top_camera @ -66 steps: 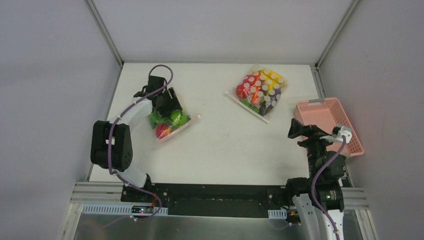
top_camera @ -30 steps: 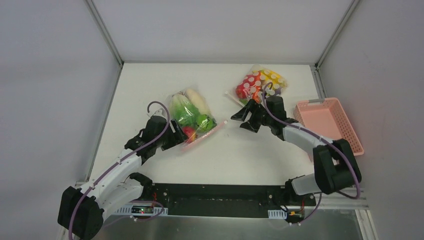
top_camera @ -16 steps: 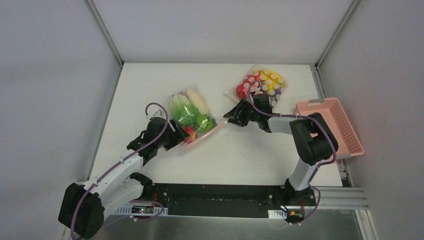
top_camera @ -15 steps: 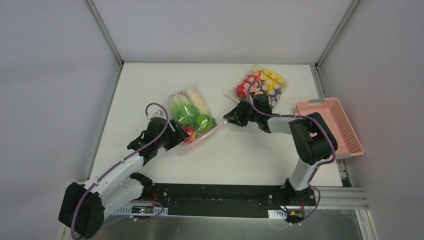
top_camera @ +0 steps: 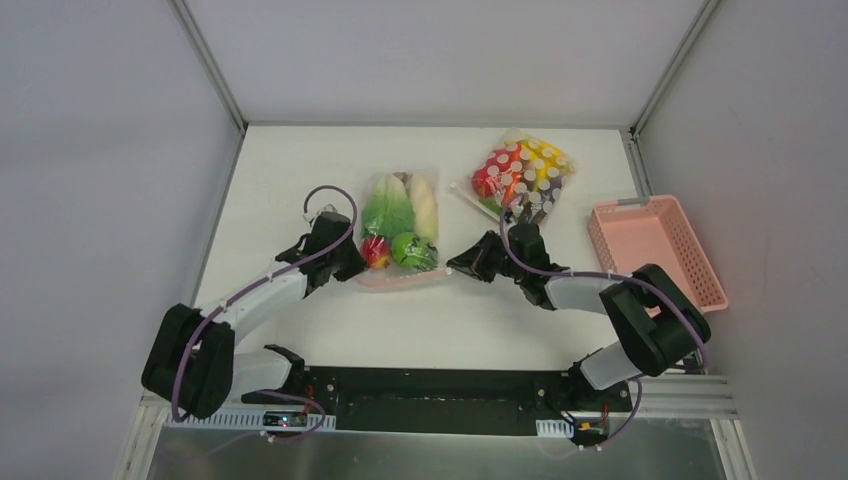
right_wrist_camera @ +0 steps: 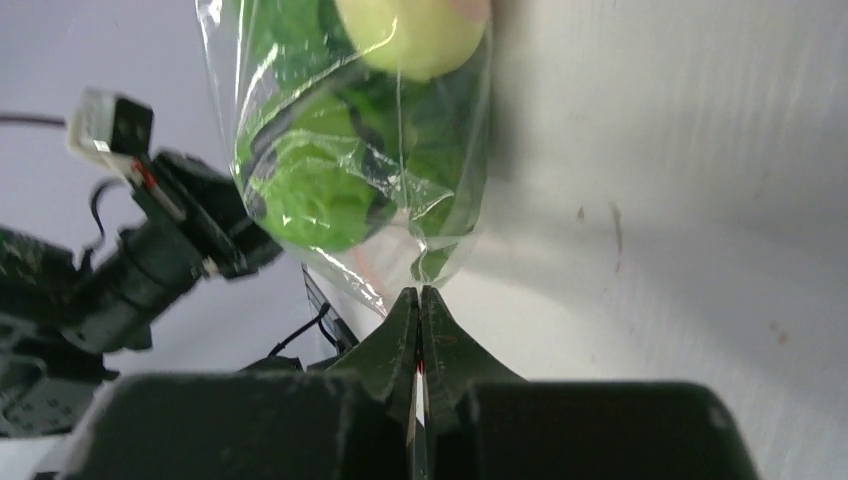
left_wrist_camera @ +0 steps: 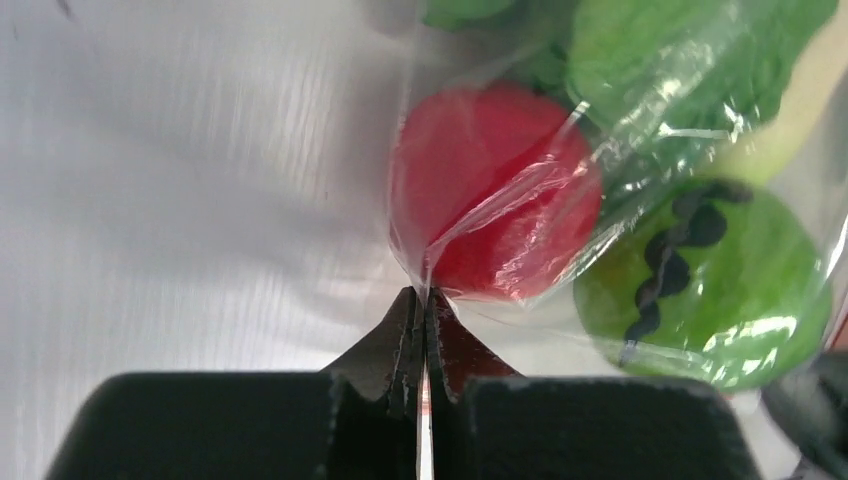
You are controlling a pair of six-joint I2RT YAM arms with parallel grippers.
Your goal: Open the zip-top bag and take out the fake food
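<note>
In the top view, bright, even light is cast from overhead. The white table (top_camera: 500, 320) is rendered nearly washed out, with only faint, soft shadows on it. In the left wrist view, the left pincer (left_wrist_camera: 420, 297) is shown dark and blurred at the bottom edge. Glare streaks are caught on the zip-top bag (left_wrist_camera: 600, 150) just beyond its tips, and a soft grey shadow is thrown on the table to their left. In the right wrist view, the right pincer (right_wrist_camera: 418, 297) is likewise out of focus, and bright highlights are seen on the plastic above it.
</note>
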